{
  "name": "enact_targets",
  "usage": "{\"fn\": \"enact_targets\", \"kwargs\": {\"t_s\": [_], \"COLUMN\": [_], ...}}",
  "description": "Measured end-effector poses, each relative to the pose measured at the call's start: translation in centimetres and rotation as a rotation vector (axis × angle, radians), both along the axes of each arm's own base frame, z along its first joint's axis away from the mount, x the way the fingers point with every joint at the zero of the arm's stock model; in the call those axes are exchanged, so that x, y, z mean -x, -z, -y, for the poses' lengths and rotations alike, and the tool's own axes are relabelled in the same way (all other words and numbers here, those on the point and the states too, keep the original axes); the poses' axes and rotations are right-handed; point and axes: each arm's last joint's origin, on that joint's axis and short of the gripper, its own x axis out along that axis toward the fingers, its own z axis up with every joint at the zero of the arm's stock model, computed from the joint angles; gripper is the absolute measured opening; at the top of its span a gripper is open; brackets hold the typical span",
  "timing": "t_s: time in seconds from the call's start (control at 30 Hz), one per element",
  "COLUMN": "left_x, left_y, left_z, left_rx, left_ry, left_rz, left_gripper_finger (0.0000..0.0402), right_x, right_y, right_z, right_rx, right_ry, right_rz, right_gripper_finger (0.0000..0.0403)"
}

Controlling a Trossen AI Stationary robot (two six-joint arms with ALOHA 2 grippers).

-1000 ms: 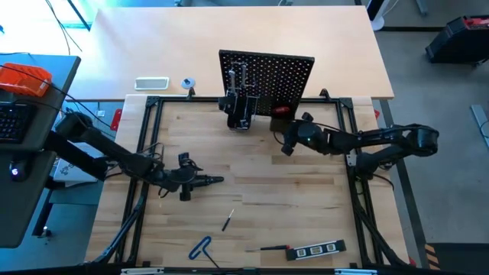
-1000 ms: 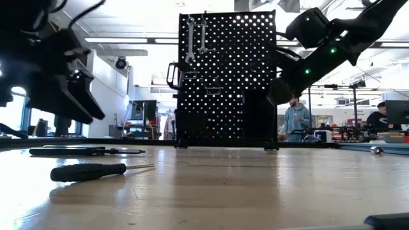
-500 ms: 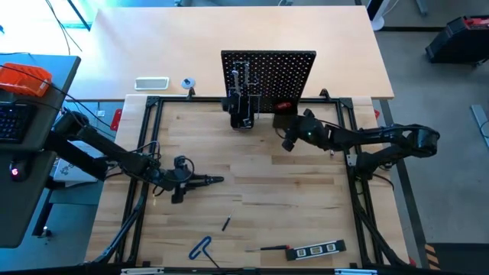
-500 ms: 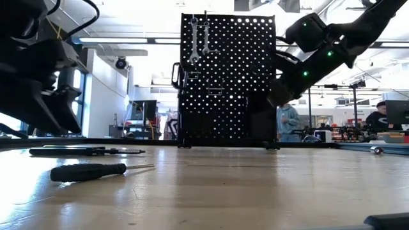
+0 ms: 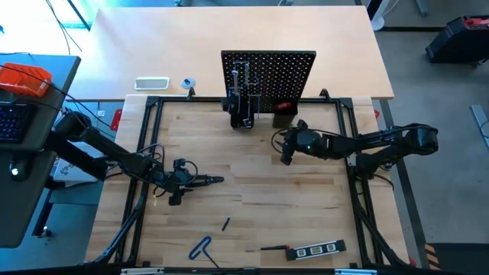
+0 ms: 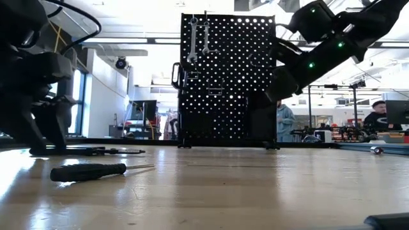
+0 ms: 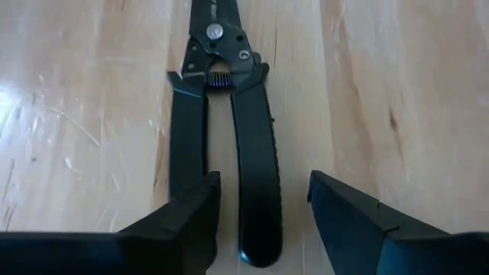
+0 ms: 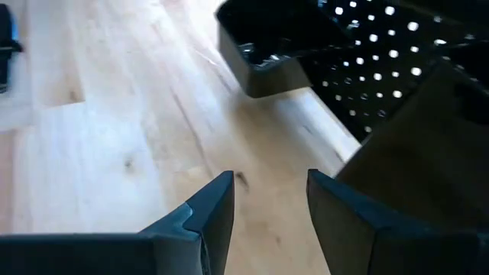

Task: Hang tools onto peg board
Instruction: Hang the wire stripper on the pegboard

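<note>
Left gripper (image 7: pixel 260 210) down over the pliers (image 7: pixel 229 137) on the left of the table (image 5: pixel 290 214); right gripper (image 8: pixel 267 202) waits in front of the board (image 5: pixel 267 76).

The left fingers stand apart, straddling one ribbed black handle of the pliers, with the other handle just outside one finger; nothing is gripped yet, and the straddle looks like the set-up for a pinch along the handle's long, slightly curved shank. The pliers lie flat on pale, scratched wood, steel pivot and spring away from the wrist. The right gripper hangs open and empty near the board's base, by a black holder box (image 8: pixel 263 53). The board, a matt black perforated panel, stands upright at the table's far edge with two silver wrenches (image 6: pixel 198 39) already hung. A screwdriver (image 5: pixel 226 224), blue hex key (image 5: pixel 200 247) and level (image 5: pixel 317 249) lie near the front.
</note>
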Motion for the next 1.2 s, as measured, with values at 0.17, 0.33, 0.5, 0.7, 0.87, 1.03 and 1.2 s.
{"fn": "enact_targets", "kwargs": {"t_s": [0.17, 0.33, 0.5, 0.7, 0.87, 1.03, 1.2], "left_x": [-0.6, -1.4, -2.1, -3.5, -5.5, -7.2, -8.1], "left_y": [0.7, 1.6, 1.7, 0.4, -2.0, -4.4, -6.2], "left_z": [-0.1, -0.6, -0.6, -0.6, -0.4, -0.4, -1.1], "left_rx": [0.016, 0.029, 0.039, 0.033, -0.035, 0.008, 0.147], "left_ry": [-0.007, -0.042, 0.006, 0.051, 0.102, 0.217, 0.388], "left_rz": [-0.044, -0.086, -0.038, 0.073, 0.215, 0.427, 0.617], "left_gripper_finger": [0.0166, 0.0112, 0.0052, 0.0052, 0.0052, 0.0052, 0.0052], "right_x": [-0.2, -0.4, -0.5, -0.4, -0.2, 0.1, 0.4], "right_y": [0.0, -0.2, -0.4, -0.3, -0.3, -0.3, -1.4], "right_z": [-1.3, -2.7, -4.2, -5.8, -7.4, -9.3, -11.2], "right_rx": [-0.012, -0.012, -0.001, -0.01, -0.053, -0.056, -0.031], "right_ry": [-0.034, -0.068, -0.101, -0.12, -0.159, -0.226, -0.307], "right_rz": [0.015, 0.038, 0.06, 0.066, 0.078, 0.085, 0.165], "right_gripper_finger": [0.0161, 0.0161, 0.0161, 0.0161, 0.0161, 0.0161, 0.0161]}}
